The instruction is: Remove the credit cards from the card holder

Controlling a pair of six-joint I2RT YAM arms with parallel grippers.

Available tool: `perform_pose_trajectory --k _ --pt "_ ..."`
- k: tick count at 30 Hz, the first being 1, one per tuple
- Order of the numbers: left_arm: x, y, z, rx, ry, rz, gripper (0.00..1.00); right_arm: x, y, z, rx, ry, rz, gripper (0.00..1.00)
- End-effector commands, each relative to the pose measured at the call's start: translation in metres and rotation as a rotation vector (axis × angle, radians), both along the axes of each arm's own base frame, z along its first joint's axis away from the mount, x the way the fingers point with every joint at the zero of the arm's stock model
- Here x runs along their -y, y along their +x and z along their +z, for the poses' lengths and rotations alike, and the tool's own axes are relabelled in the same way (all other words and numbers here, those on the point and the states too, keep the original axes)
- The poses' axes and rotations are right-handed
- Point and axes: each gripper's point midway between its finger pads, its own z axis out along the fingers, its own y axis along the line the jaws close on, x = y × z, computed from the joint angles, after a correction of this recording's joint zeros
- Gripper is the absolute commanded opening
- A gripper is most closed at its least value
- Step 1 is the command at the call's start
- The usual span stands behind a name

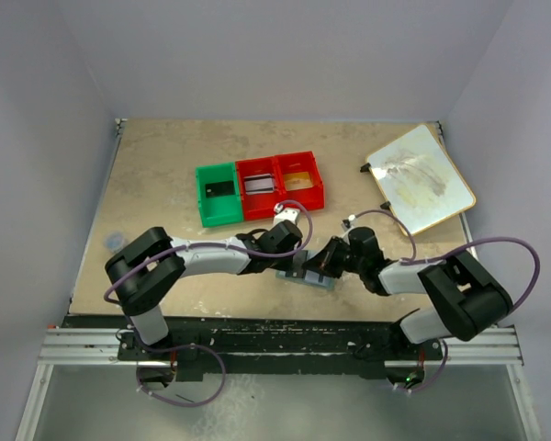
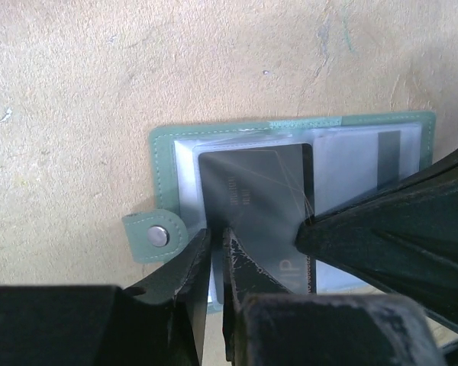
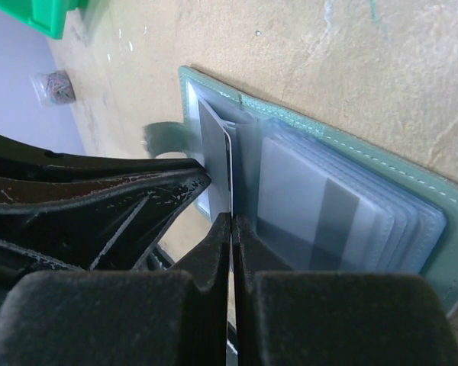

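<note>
three bins stand in a row toward the far edge of the desk, mid-width. the green bin holds a black card, and the middle red bin holds a grey card. what lies in the end red bin i cannot tell. the card holder lies open near the middle of the near edge, with more cards in its clear sleeves. a dark card sticks out of the half with the snap tab. the right claw is pressed tight on that card's edge. the left claw stands narrow at the card's other edge; whether it grips i cannot tell. a cream board sits at the far right corner. the desk is tan and scuffed, the walls pale grey.
</note>
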Motion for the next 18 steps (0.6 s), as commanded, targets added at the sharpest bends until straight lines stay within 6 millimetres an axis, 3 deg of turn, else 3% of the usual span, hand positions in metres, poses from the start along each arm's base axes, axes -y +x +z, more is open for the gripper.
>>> perform_pose_trajectory --k 1,13,18 --pt "-0.015 -0.004 -0.007 -0.007 0.051 0.025 0.08 0.000 -0.003 0.004 -0.012 0.038 -0.019 0.00" --pt "-0.017 -0.009 -0.019 -0.033 0.064 0.006 0.04 0.016 -0.011 0.003 -0.020 0.011 -0.061 0.02" --pt "-0.014 -0.012 -0.020 -0.042 0.051 -0.007 0.04 0.011 -0.009 0.002 -0.025 0.023 -0.030 0.06"
